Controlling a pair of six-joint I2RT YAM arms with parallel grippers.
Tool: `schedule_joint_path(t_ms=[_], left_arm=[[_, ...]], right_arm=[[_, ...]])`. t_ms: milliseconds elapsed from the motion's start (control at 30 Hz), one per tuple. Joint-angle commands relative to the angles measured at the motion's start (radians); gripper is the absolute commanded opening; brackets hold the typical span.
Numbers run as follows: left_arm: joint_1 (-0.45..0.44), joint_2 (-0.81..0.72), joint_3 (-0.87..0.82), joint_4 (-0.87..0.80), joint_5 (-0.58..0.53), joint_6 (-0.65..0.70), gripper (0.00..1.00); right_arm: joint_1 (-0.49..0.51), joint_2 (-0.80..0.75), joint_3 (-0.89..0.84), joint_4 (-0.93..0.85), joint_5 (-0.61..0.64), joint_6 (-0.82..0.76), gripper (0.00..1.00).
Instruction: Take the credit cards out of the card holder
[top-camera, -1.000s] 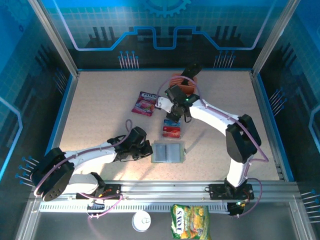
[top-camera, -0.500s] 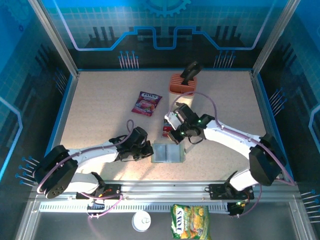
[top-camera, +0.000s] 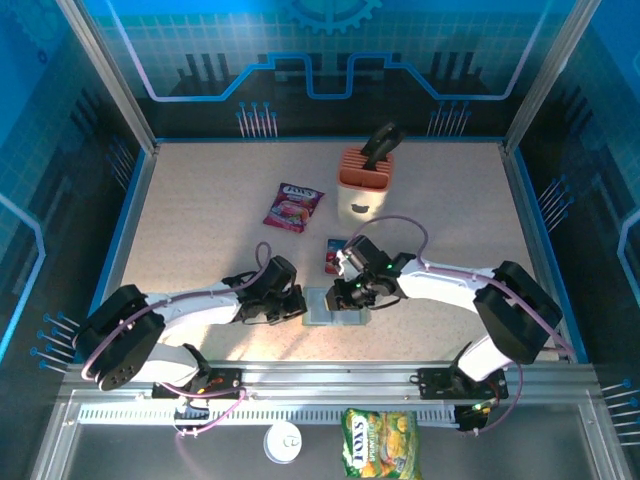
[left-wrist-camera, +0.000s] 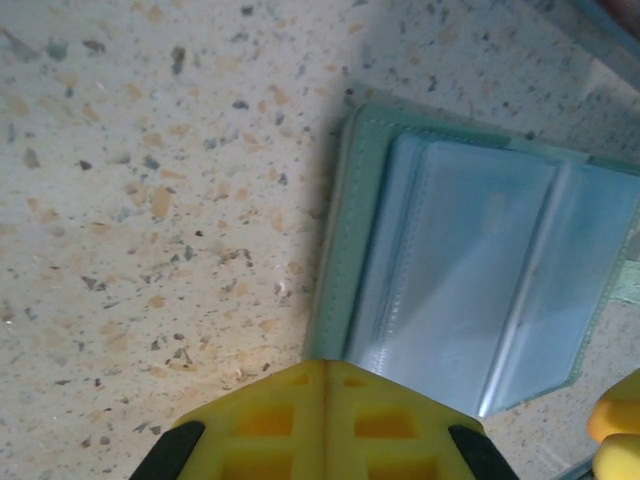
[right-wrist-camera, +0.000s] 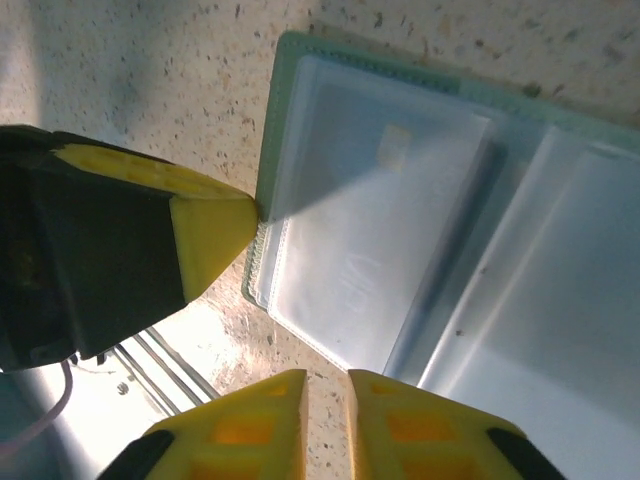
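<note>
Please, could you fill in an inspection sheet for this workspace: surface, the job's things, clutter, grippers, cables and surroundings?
Surface: speckled beige table; no spill seen.
Job's things: card holder lies open between the grippers. The credit cards lie on the table behind it, partly hidden. Whether a card is inside the holder cannot be told.
Clutter: purple-red snack packet; peach slotted block at the back.
Grippers: left gripper shut, its tip at the holder's edge. Right gripper slightly open, empty, just above the holder.
Cables: pale purple cables loop along both arms; no snag seen.
Surroundings: blue panels; yellow snack bag in front of the rail.
</note>
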Motion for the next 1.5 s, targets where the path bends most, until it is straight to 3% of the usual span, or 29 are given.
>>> schedule_joint_path(t_ms=[0, 767, 1467], left_arm=[[0.004, 0.019, -0.022, 0.009, 0.022, 0.003, 0.0], [0.003, 0.035, -0.026, -0.008, 0.015, -0.002, 0.0], [0.004, 0.032, -0.018, -0.028, 0.007, 0.003, 0.0]], right_arm=[[0.029, 0.033, 0.011, 0.048, -0.025, 0.083, 0.23], [0.046, 0.136, 0.039, 0.063, 0.02, 0.112, 0.32], [0.01, 0.059, -0.015, 0.034, 0.041, 0.081, 0.32]])
